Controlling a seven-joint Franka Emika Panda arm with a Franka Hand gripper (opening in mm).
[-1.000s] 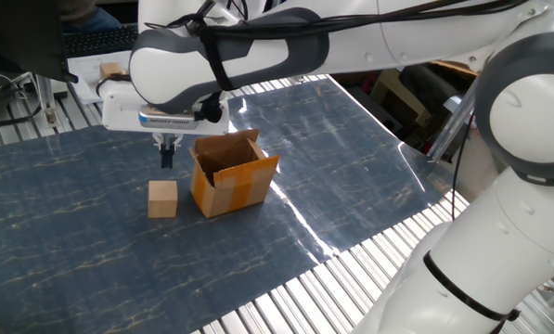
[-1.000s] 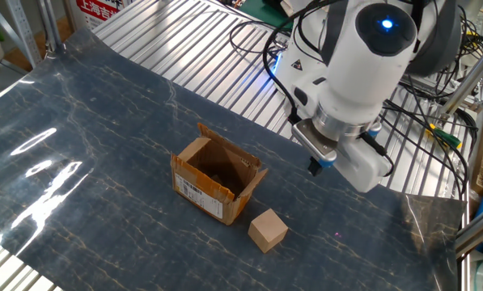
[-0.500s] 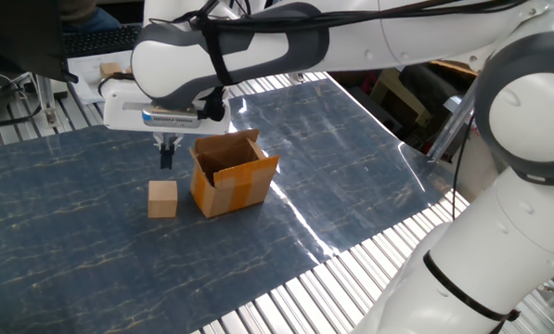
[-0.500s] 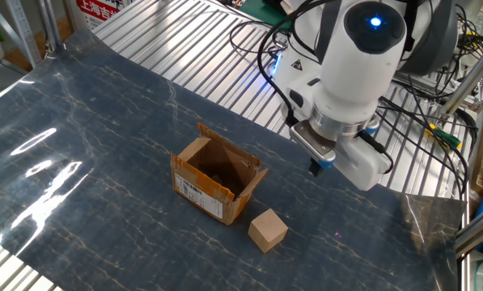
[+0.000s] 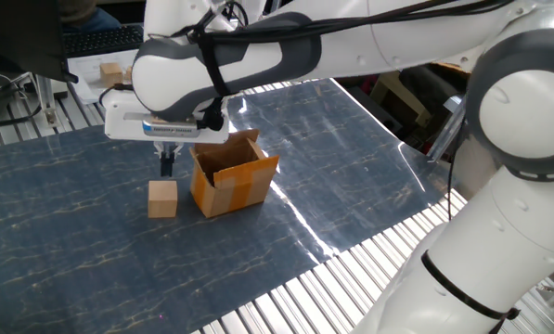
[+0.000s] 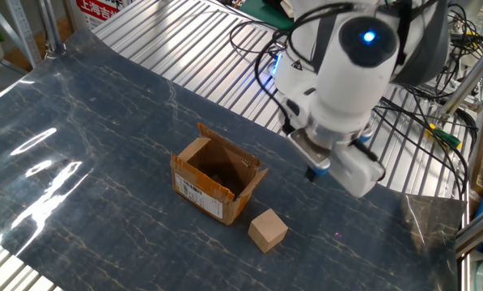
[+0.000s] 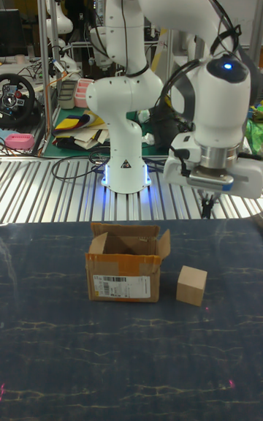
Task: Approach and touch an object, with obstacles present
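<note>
Since the earlier frame the arm shifted slightly. One fixed view: pincer (image 5: 167, 168), fingers together, hung high, off to one side of wooden cube (image 5: 162, 198), left of cardboard box (image 5: 230, 174). Other view: cube (image 6: 268, 229) on tabletop (image 6: 103, 145), untouched. Advice: move over cube first, then descend, clear of flaps.

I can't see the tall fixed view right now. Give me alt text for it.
A white Franka arm's gripper hangs above the dark marbled table, behind and slightly right of a small tan wooden cube, not touching it. An open cardboard box with upright flaps and a barcode label stands just left of the cube, with a gap between them.
</note>
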